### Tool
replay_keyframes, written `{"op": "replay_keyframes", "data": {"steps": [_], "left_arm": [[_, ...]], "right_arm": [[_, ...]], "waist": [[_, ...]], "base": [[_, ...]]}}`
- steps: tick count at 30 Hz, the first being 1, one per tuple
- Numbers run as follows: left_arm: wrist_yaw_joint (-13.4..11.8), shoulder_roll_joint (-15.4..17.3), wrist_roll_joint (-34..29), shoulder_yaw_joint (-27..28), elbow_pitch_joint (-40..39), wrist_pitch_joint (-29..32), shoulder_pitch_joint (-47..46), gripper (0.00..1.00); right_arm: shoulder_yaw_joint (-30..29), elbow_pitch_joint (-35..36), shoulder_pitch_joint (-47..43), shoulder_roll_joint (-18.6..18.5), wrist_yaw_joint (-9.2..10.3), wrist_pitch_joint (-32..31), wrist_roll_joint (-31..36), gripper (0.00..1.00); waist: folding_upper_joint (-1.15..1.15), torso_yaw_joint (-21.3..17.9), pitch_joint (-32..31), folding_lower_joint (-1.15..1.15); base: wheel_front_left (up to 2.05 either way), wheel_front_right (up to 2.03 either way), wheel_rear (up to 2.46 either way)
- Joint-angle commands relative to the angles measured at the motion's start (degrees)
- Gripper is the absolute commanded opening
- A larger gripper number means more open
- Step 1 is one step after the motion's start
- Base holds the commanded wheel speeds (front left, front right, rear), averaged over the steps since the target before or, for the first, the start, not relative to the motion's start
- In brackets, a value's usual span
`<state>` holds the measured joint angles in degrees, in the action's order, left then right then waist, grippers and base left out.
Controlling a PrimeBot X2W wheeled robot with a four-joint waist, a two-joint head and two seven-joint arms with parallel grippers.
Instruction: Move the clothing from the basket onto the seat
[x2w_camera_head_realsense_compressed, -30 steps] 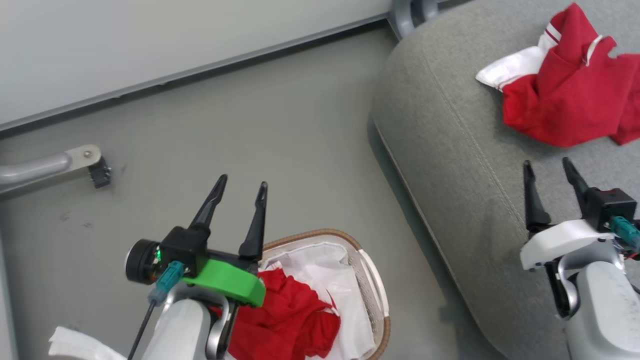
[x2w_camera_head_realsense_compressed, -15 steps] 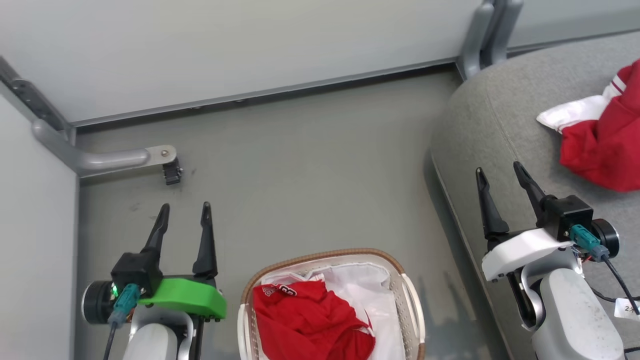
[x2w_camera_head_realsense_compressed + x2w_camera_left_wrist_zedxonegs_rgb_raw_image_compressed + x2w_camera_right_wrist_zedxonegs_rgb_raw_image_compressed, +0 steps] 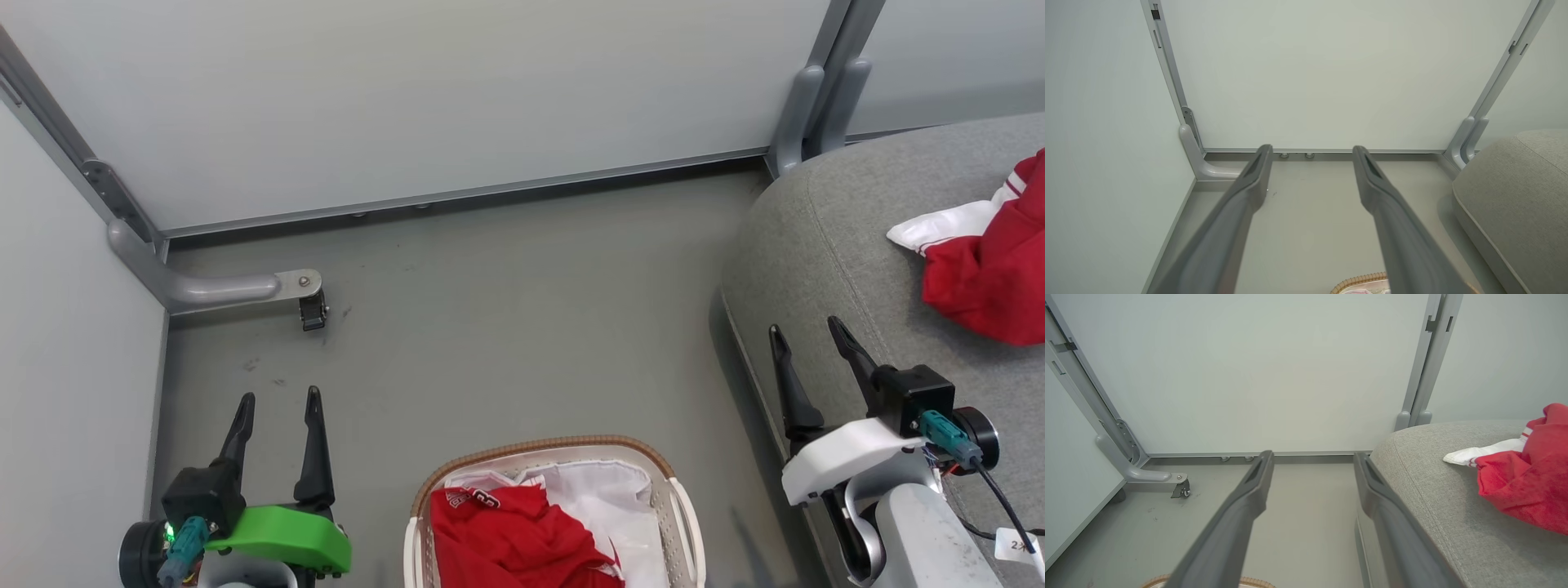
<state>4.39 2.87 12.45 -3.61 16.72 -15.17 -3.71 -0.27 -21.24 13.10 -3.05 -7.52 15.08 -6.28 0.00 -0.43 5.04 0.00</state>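
Holding left gripper and right gripper spread wide, both empty. Finding bright red sports jersey bunched inside oval white perforated plastic basket, lying between arms, seemingly nearer left gripper, toward its right. Targeting large grey fabric seat by right gripper.

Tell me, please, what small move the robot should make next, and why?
Probably swing the open, empty left tool rightward and down to the red jersey lying in the left half of the basket; the other jersey already rests on the seat.
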Motion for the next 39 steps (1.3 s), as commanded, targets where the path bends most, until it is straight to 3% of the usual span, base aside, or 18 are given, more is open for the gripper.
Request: {"op": "replay_keyframes", "data": {"steps": [1,8,20,26,32,39], "left_arm": [[0.2,0.1,0.1,0.1,-0.3,0.0,1.1,1.0],[0.8,0.0,1.1,-2.1,0.1,0.0,-0.5,1.0],[2.6,0.1,1.6,-14.2,6.3,0.0,-9.3,1.0],[3.1,0.2,0.3,-19.3,12.9,0.0,-14.5,1.0],[3.2,1.2,-3.1,-28.2,24.9,0.0,-22.9,1.0],[3.2,2.4,-1.2,-37.2,32.1,0.0,-30.1,1.0]], "right_arm": [[-0.1,0.0,-0.9,-0.1,0.06,0.1,-0.4,1.0],[0.1,0.5,0.3,0.0,0.06,0.1,0.0,1.0],[1.8,3.0,5.8,0.0,0.07,0.1,-0.6,1.0],[3.0,5.0,8.7,0.0,0.06,0.1,-1.9,1.0],[4.9,8.6,12.8,0.0,0.07,0.1,-4.2,1.0],[6.7,11.5,15.8,0.1,0.06,0.1,-5.8,1.0]], "waist": [[0.0,-0.2,0.0,0.0],[0.0,-1.0,1.7,0.0],[0.0,-5.4,11.5,0.0],[0.0,-8.4,16.8,0.0],[0.0,-11.8,24.6,0.0],[0.0,-14.4,31.5,0.0]], "base": [[0.0,0.0,0.0],[0.0,0.0,0.0],[0.0,0.0,0.0],[0.0,0.0,0.0],[0.0,0.0,0.0],[0.0,0.0,0.0]]}}
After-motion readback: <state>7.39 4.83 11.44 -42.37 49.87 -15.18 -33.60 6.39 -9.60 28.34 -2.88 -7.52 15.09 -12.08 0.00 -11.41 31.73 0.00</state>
